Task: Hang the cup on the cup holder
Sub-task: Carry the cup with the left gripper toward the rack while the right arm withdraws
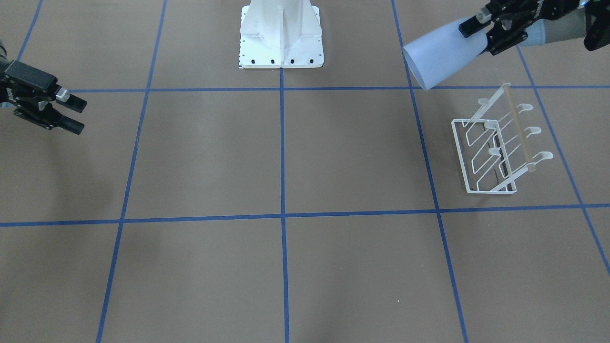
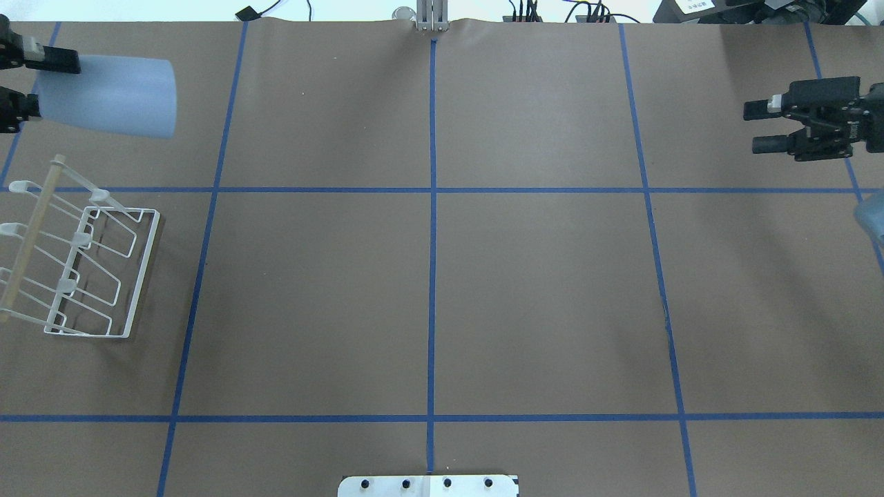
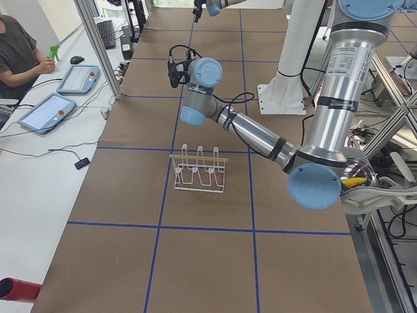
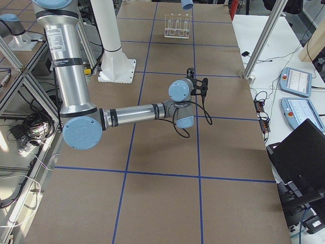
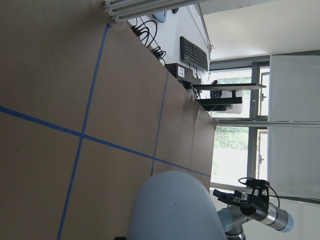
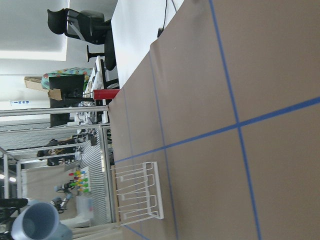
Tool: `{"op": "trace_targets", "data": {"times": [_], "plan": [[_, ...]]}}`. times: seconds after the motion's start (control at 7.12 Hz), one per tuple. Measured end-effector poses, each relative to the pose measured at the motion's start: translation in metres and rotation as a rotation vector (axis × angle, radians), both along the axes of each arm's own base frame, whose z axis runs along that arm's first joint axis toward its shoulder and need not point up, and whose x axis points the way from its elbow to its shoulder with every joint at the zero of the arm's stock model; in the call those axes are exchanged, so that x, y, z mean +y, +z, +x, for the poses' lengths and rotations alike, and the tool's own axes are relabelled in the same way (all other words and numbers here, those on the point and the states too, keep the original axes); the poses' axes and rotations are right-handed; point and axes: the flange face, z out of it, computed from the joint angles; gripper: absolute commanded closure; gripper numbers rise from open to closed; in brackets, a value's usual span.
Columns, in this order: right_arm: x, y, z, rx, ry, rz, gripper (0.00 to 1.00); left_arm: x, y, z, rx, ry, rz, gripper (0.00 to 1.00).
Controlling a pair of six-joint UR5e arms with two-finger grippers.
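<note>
My left gripper (image 1: 479,38) is shut on the pale blue cup (image 1: 443,52) and holds it in the air on its side, open mouth toward the table's middle. In the overhead view the left gripper (image 2: 41,86) and the cup (image 2: 110,96) sit at the top left. The white wire cup holder (image 1: 500,143) with its wooden bar stands on the table below the cup, prongs bare; it also shows in the overhead view (image 2: 76,266). My right gripper (image 1: 71,114) is open and empty, far across the table (image 2: 760,126). The left wrist view shows the cup (image 5: 172,207).
The white robot pedestal (image 1: 281,38) stands at the table's middle near edge. Blue tape lines (image 2: 431,190) divide the brown table. An operator (image 3: 19,52) sits at a side desk with tablets, off the table.
</note>
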Motion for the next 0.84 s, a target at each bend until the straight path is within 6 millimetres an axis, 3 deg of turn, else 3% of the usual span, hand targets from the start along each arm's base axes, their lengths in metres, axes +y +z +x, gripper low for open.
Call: {"op": "trace_targets", "data": {"times": [0.42, 0.84], "plan": [[-0.003, 0.072, 0.046, 0.29, 0.07, 0.149, 0.0, -0.025, 0.039, -0.019, -0.275, -0.015, 0.077, 1.0], [-0.005, 0.105, 0.053, 0.439, 0.059, 0.199, 0.0, -0.025, 0.092, -0.016, -0.461, 0.081, 0.161, 1.0]]}}
